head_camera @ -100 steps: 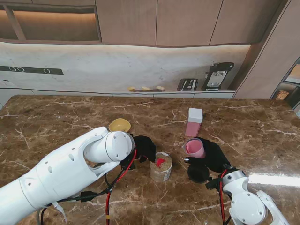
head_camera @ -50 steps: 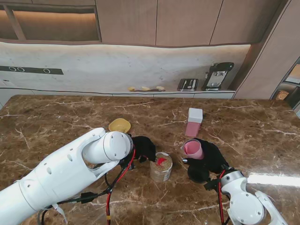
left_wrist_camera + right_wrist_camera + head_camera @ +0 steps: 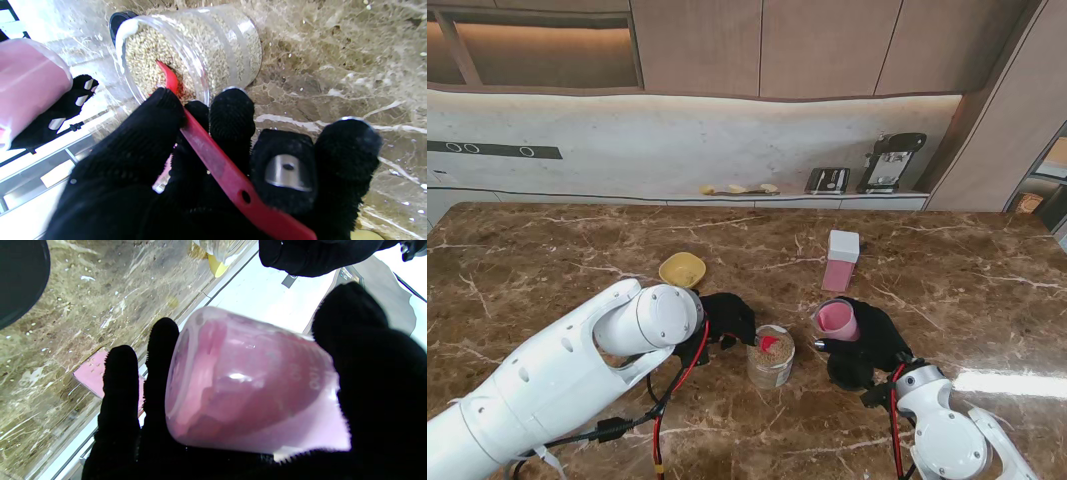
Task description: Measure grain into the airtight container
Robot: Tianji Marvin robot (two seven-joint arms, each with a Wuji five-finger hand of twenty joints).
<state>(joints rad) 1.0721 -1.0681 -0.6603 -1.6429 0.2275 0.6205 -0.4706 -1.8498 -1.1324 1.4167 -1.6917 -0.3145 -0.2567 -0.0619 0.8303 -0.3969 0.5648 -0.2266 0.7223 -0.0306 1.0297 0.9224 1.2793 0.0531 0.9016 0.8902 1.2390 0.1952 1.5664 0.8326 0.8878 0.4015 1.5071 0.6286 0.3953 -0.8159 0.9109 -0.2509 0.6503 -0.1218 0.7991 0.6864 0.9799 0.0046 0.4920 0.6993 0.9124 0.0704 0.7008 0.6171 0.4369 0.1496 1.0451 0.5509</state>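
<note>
Stand view, middle of the frame: found the clear grain jar [image 3: 770, 357] upright on the table [image 3: 577, 250], with the red scoop [image 3: 769, 345] dipped into it. Saw the left hand [image 3: 725, 318] just left of the jar, fingers [image 3: 230, 113] closed on the scoop's flat handle, thumb pressed on one side and fingertips on the other. Confirmed in the left wrist view that the scoop's bowl lay buried in the grain [image 3: 146, 56].

Right of the jar, found the right hand [image 3: 867, 340] wrapped around the pink measuring cup [image 3: 836, 319], held off the table and tipped with its mouth toward the jar. Spotted a pink container with a white lid [image 3: 840, 260] farther from me, well apart from both hands, lid on, and a dark round lid [image 3: 849, 372] beside the right hand.

Judged the step as loading the scoop. Recommended:
- pushing the bowl under the grain, then turning it level before lifting;
- rising straight up, clear of the jar rim, to avoid tipping the jar;
- keeping the pinch firm against twisting;
- bringing the cup mouth close under the scoop before pouring.
</note>
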